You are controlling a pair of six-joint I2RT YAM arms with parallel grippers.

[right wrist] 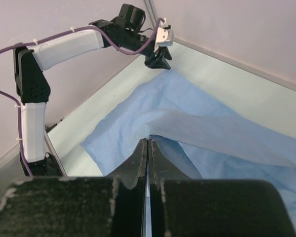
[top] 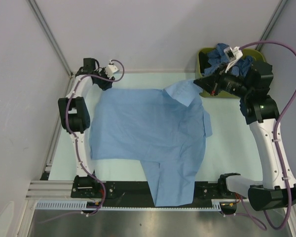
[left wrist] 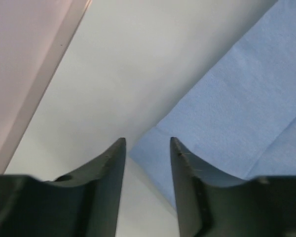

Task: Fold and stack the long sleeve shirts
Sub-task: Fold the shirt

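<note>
Light blue shirt (top: 148,123) lies spread across the middle of the table (top: 232,143), one flap running off toward 6 o'clock over the dark front rail. Right gripper (right wrist: 148,140) at 2 o'clock is clenched on a fold of that shirt, the cloth tenting up to its tips. Left gripper (left wrist: 147,142) at 10 o'clock stands released, jaws apart over the shirt's corner. At 1 o'clock, the green bin (top: 203,52) holds dark blue shirts (top: 218,57), largely hidden behind the right wrist, so I can't count them.
</note>
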